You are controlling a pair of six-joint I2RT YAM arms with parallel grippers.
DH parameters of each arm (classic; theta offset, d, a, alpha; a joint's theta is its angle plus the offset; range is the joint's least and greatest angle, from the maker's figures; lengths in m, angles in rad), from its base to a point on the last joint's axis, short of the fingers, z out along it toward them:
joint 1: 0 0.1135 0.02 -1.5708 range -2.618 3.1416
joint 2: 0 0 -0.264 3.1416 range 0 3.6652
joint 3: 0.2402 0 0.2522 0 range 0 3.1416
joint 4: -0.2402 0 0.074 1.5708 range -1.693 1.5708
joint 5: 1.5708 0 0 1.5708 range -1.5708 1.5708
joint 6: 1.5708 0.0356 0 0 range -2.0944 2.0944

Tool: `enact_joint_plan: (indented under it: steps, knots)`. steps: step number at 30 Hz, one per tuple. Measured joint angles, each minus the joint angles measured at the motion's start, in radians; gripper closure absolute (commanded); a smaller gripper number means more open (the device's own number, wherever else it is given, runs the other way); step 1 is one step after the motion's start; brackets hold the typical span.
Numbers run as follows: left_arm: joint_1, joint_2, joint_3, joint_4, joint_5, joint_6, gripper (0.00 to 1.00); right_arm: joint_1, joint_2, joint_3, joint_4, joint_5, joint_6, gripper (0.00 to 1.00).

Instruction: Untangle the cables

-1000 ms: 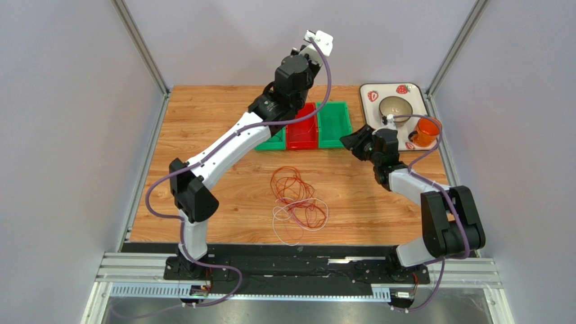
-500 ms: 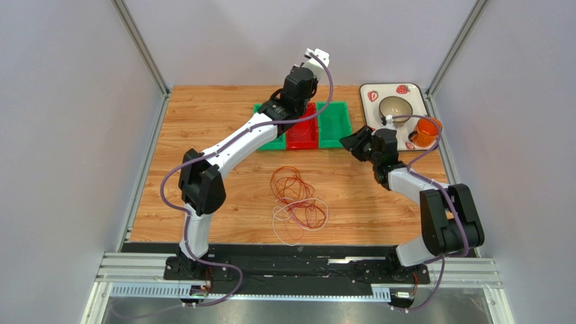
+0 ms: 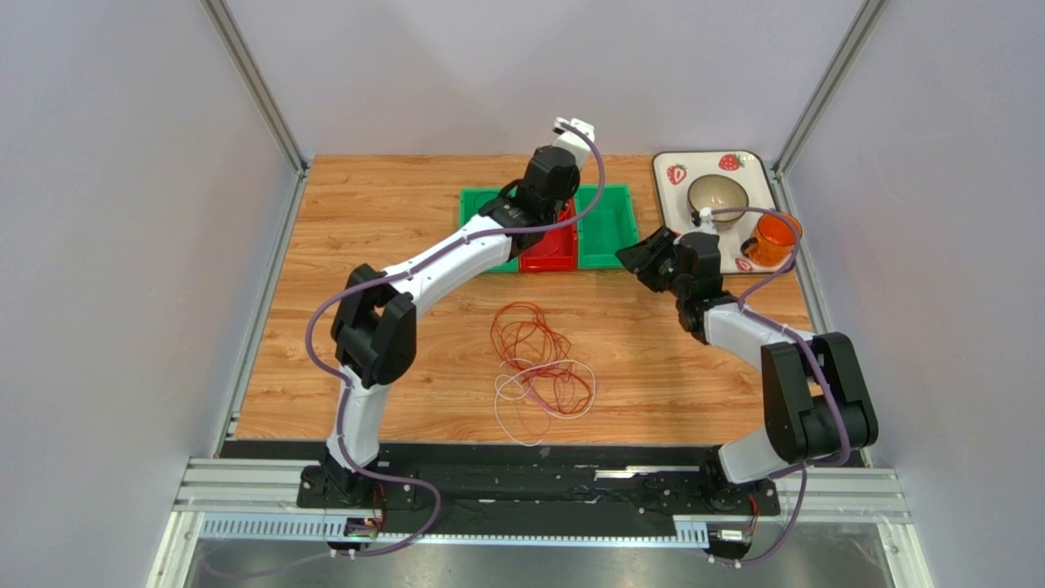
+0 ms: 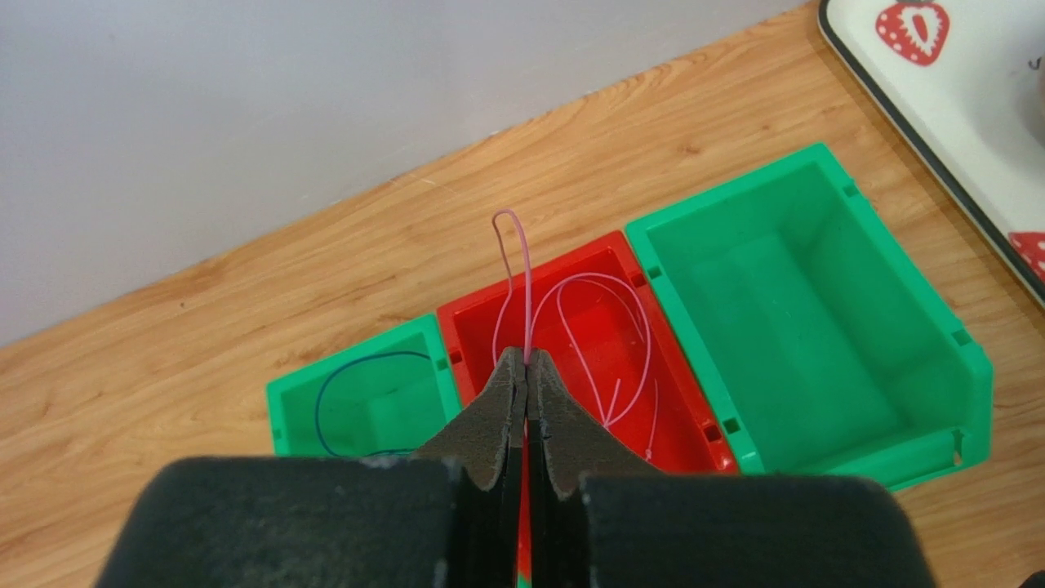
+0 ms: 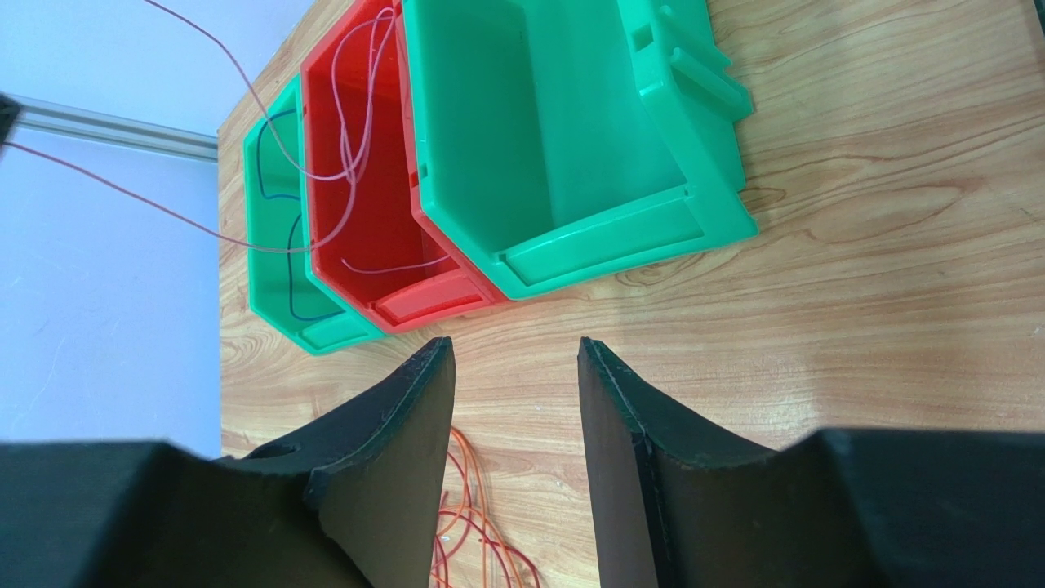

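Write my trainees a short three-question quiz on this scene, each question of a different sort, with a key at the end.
1. True or false: the left gripper is shut on a pink cable that trails into the red bin.
2. Multiple choice: what lies in the left green bin? A) nothing B) a blue cable C) an orange cup
3. Fill in the blank: the right gripper is ____ and holds nothing.

Key: 1 true; 2 B; 3 open.
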Motion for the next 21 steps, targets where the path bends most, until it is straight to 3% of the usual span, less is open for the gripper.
enact_joint_plan:
  steps: [9,12,13,14,21]
  knots:
    - [0.002,0.057,-0.027,-0.010,0.017,-0.039,1.00,0.000,0.010,0.002,-0.003,-0.006,0.000,0.54]
    - [0.003,0.070,-0.024,-0.024,0.019,-0.045,0.54,0.000,0.010,0.004,-0.003,-0.007,0.000,0.54]
    - [0.004,0.077,-0.013,-0.042,0.018,-0.048,0.24,0.000,0.010,0.005,-0.003,-0.007,0.000,0.54]
    - [0.007,0.088,0.002,-0.059,0.017,-0.052,0.01,0.000,0.010,0.005,-0.004,-0.007,0.000,0.54]
    - [0.013,0.109,0.034,-0.134,0.039,-0.072,0.01,0.000,0.011,0.006,-0.004,-0.007,0.000,0.54]
